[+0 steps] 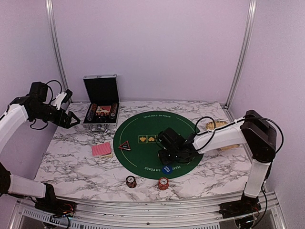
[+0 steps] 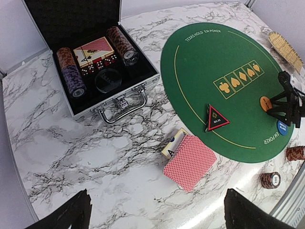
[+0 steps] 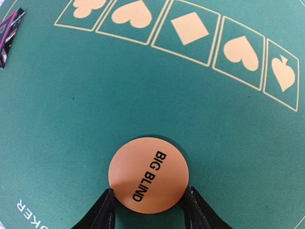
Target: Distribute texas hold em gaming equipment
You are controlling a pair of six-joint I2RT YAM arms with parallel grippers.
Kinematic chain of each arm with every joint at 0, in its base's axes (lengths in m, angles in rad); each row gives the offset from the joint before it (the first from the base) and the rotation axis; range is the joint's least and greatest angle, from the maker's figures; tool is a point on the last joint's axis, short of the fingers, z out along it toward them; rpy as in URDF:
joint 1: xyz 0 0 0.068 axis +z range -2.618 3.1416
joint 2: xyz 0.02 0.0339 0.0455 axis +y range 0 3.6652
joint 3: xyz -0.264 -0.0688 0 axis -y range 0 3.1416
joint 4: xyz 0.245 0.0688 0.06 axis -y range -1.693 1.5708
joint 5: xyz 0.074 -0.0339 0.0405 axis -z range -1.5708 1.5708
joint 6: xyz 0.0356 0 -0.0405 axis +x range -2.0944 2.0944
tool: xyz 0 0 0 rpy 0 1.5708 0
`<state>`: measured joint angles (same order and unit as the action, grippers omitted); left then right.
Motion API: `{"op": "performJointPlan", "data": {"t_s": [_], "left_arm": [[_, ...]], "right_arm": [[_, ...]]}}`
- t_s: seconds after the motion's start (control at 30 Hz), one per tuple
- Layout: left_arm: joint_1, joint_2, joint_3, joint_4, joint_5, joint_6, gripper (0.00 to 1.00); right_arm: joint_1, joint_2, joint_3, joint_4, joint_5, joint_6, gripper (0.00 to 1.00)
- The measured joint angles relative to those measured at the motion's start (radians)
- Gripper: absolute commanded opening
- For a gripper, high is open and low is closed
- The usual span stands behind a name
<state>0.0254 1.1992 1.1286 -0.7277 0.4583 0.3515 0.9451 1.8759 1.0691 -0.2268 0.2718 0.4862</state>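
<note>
Nearest you on the bench (image 1: 71,167), just off the near rim of the green mat (image 1: 138,125), stand two short chip stacks. The black chip stack (image 1: 131,181) is at 7 o'clock from the mat's middle and the red-orange chip stack (image 1: 163,183) at 6 o'clock, apart from each other. Just inside the rim at 5 o'clock, one blue disc (image 1: 166,169) lies flat.

Next out, your right pincer (image 3: 150,190) is down at the mat, closed on the one orange disc (image 3: 148,175). A finger touches each side of its rim, lettering up. You cannot tell whether the disc is clear of the felt. Five suit boxes (image 3: 189,28) are printed in a row across the mat's middle.

At 9 o'clock one triangular marker (image 1: 125,145) lies at the mat's rim. Past it, off the mat, one pile of red-backed cards (image 1: 101,150) rests partly over a card box (image 2: 172,143). Between 2 and 3 o'clock one straw basket (image 1: 217,125) sits off the mat.

Your left pincer (image 1: 70,109) hangs above the bench at about 10 o'clock, fingers spread wide, holding nothing. Farthest, also at 10 o'clock and beside that pincer, one silver case (image 1: 101,102) stands open with its lid upright. Inside, two rows of chips (image 2: 74,78) flank a second pack of cards (image 2: 93,50).
</note>
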Motion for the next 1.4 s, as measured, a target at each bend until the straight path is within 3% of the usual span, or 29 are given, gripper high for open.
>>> {"op": "performJointPlan", "data": {"t_s": [0.5, 1.17, 1.33, 1.4], "left_arm": [[0.000, 0.002, 0.011, -0.003, 0.000, -0.007, 0.99], [0.000, 0.003, 0.015, -0.006, -0.026, -0.011, 0.99], [0.000, 0.003, 0.015, -0.008, -0.034, -0.010, 0.99], [0.000, 0.003, 0.015, -0.008, -0.034, -0.010, 0.99]], "right_arm": [[-0.164, 0.154, 0.179, 0.045, 0.026, -0.067, 0.39], [-0.317, 0.497, 0.706, -0.020, -0.047, -0.188, 0.37], [-0.333, 0.519, 0.751, -0.047, -0.070, -0.214, 0.47], [-0.333, 0.516, 0.749, -0.048, -0.080, -0.229, 0.56]]}}
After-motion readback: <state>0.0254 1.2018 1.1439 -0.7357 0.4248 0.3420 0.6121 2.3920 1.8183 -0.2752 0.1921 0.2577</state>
